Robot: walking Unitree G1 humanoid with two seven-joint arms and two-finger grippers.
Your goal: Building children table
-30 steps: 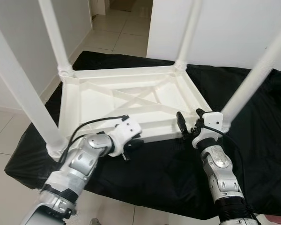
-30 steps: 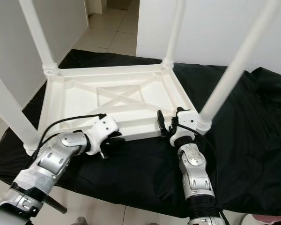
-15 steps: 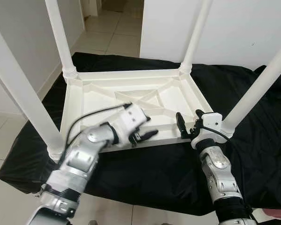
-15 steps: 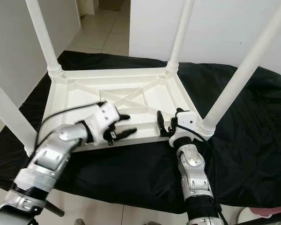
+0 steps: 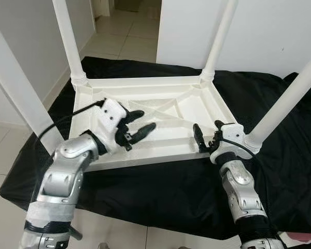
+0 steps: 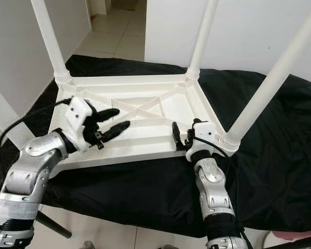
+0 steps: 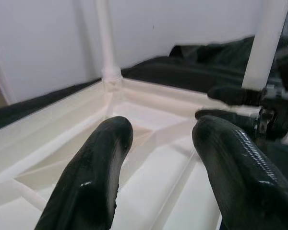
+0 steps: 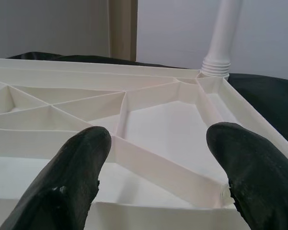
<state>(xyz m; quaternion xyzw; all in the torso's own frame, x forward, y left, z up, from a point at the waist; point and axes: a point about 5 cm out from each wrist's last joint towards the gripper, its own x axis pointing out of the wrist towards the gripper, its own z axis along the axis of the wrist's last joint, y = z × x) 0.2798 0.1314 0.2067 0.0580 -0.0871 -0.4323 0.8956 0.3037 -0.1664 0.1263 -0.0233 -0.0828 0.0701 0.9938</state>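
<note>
Eye views: white table (image 5: pixel 160 111) upside down on black cloth (image 5: pixel 160 187), four legs up. Left gripper (image 5: pixel 137 124) over ribbed underside, fingers apart, holding nothing. Right gripper (image 5: pixel 207 139) at near rim beside corner leg (image 5: pixel 285 101), fingers apart. Wrist views: both finger pairs spread above ribs

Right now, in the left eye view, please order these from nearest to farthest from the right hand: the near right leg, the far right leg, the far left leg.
From the right hand:
1. Near right leg, just beside it on the robot's right.
2. Far right leg, at the corner beyond it.
3. Far left leg, diagonally across the tabletop.
</note>
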